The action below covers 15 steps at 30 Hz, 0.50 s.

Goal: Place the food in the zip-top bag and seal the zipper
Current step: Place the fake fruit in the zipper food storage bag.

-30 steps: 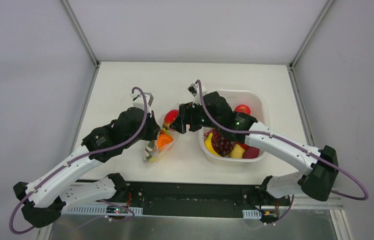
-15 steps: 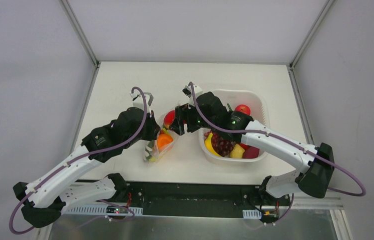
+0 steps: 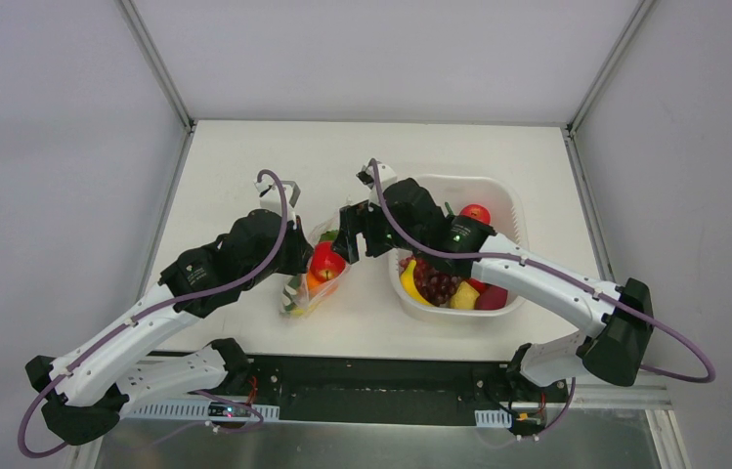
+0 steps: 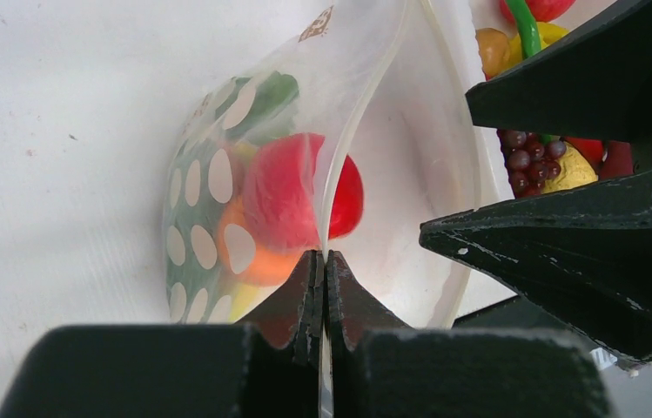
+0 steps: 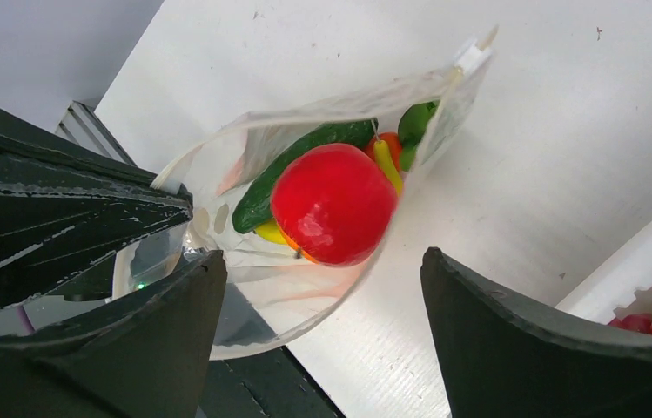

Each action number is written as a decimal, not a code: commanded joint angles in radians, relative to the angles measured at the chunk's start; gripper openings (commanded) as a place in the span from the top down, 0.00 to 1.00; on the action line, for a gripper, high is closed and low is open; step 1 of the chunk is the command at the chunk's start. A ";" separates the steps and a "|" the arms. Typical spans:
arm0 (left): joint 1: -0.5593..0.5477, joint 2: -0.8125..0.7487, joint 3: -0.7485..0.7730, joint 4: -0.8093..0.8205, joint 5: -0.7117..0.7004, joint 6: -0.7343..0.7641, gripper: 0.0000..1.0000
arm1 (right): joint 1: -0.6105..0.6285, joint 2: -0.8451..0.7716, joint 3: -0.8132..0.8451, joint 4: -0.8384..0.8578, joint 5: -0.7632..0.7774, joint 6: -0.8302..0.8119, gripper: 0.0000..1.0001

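White tabletop (image 3: 244,166) under grey walls carries the zip-top bag (image 3: 313,283), which lies just left of centre with its mouth open toward the two grippers. Inside it a red apple (image 5: 332,203) sits on top of a long green cucumber (image 5: 300,161), something orange (image 4: 252,261) and a bit of yellow. The dotted film hides the rest. The left gripper (image 4: 322,261) has its fingers pressed together on one lip of the bag, pinching the thin plastic at the zipper (image 4: 337,174) edge and holding it up. That arm reaches in from the near left with its elbow bent. The right gripper (image 5: 320,261) hangs over the mouth with fingers spread wide, the apple below and between them, touching neither. Its arm stretches from the near right across a white basket (image 3: 498,186) — a banana (image 3: 408,280), grapes (image 3: 435,278) and other food lie in it.
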 commanded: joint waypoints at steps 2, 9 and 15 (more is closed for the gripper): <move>0.008 -0.007 0.036 0.006 -0.008 -0.012 1.00 | 0.004 -0.063 0.012 0.051 0.028 0.004 0.16; 0.007 -0.015 0.041 -0.022 -0.046 -0.001 1.00 | 0.005 -0.159 -0.059 0.089 0.038 0.043 0.16; 0.009 -0.019 0.035 -0.019 -0.044 -0.003 1.00 | 0.004 -0.184 -0.122 0.103 0.141 0.106 0.18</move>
